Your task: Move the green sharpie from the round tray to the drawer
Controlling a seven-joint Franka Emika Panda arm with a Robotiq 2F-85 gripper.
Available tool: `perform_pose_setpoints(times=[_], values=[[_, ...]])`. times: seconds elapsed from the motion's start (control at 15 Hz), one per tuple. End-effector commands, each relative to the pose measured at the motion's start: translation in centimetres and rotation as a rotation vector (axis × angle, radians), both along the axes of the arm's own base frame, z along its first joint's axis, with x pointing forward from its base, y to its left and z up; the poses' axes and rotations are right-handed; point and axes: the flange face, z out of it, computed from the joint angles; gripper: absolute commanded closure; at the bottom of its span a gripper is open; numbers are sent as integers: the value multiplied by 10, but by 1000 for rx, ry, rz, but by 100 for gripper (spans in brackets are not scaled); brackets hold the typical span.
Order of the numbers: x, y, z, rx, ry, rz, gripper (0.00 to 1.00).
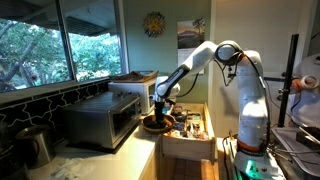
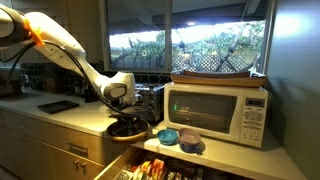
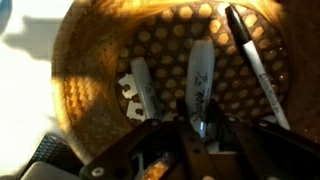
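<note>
In the wrist view the round tray [image 3: 95, 90] fills the frame, orange-brown with a honeycomb-patterned floor. The green sharpie [image 3: 201, 80] lies in its middle, pointing away from me, its barrel looking pale in the light. My gripper [image 3: 204, 130] is down in the tray with both fingers tight against the sharpie's near end. In both exterior views the gripper [image 1: 158, 112] [image 2: 120, 95] sits low over the tray [image 1: 152, 125] [image 2: 128, 129] on the counter. The pale-wood drawer [image 1: 190, 138] [image 2: 150, 168] stands pulled open beside it, with small clutter inside.
A black marker [image 3: 255, 60] and a white clip-like piece [image 3: 138, 90] also lie in the tray. A steel toaster oven [image 1: 100, 120] and a white microwave [image 2: 215, 110] stand on the counter. A small blue bowl and a small purple one sit in front of the microwave.
</note>
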Motion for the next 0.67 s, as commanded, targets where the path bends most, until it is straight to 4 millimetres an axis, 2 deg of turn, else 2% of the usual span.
perform_pose_setpoints(times=[0.0, 0.13, 0.27, 0.4, 0.47, 0.53, 0.6], values=[[-36, 5, 47, -2, -86, 0, 94], [-58, 3, 66, -21, -107, -35, 94], [-85, -9, 78, -77, -152, -137, 94], [-119, -25, 76, -95, -157, -247, 94], [-129, -23, 70, -45, -149, -309, 94], [-95, -24, 78, -70, -136, -228, 76], [-108, -27, 75, -59, -133, -263, 76]])
